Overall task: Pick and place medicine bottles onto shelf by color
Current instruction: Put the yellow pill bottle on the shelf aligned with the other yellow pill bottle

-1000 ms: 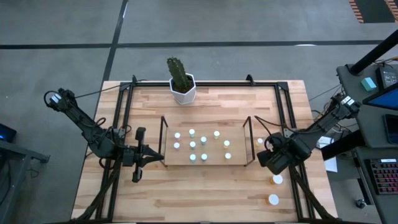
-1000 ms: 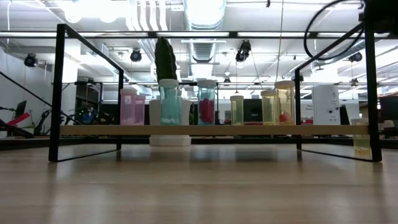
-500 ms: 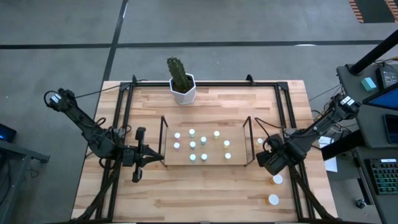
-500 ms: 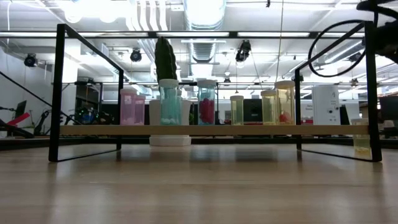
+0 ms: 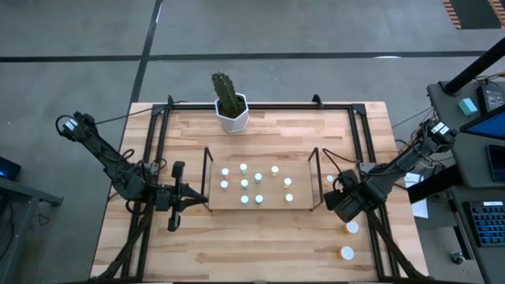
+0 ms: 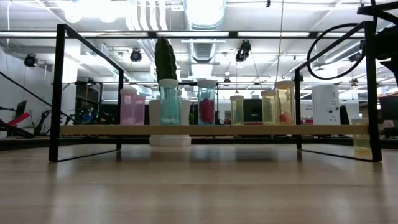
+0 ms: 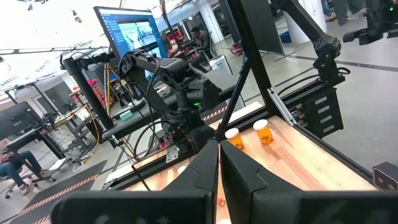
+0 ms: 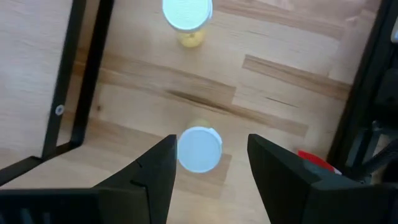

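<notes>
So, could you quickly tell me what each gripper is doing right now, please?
Left gripper: shut, holding nothing, parked left of the shelf.
Right gripper: open, empty, poised above a white-capped bottle on the table.

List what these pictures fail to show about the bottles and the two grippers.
- High view: the right gripper has its fingers hidden under its own wrist body.
- Right wrist view: the contents of the bottle between the fingers are hidden by its white cap.
- Low view: the rear bottles on the shelf are covered by those in front.
- Left wrist view: the left gripper blocks the nearby table.
</notes>
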{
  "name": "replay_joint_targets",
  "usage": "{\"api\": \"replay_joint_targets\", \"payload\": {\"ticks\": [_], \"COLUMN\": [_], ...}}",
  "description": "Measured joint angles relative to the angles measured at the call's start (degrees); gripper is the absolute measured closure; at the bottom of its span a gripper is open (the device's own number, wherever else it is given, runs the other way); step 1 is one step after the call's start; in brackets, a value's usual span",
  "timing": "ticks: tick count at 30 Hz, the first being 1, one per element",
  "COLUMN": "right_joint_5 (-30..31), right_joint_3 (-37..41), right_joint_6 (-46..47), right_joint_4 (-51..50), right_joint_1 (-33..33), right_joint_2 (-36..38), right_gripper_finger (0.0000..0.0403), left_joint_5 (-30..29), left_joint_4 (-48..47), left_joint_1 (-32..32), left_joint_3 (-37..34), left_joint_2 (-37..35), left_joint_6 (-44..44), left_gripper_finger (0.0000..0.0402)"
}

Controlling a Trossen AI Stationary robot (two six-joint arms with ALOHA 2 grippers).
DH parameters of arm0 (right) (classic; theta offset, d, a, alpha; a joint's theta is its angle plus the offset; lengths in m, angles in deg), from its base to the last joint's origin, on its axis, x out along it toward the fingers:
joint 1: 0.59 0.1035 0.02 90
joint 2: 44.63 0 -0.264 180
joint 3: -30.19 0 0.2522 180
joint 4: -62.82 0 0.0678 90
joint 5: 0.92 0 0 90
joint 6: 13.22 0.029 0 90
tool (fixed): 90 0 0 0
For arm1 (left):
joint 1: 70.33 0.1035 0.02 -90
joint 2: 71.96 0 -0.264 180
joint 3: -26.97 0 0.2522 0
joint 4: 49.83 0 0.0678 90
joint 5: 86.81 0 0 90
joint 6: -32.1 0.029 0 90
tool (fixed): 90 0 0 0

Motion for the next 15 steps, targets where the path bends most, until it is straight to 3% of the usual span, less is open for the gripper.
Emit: {"api": "replay_joint_targets", "payload": {"ticks": [15], "right_joint_5": [-0.1], "right_joint_3": [0.7], "right_joint_6": [-1.2], "right_joint_4": [2.8], "right_joint_1": [0.0], "right_joint_2": [-4.4], "right_gripper_finger": [0.0216], "left_joint_5": [0.0], "left_joint_4": [0.0], "left_joint_1": [0.0], "left_joint_3": [0.0], "left_joint_2": [0.0], "left_joint_6": [0.0], "left_gripper_finger": [0.0402]}}
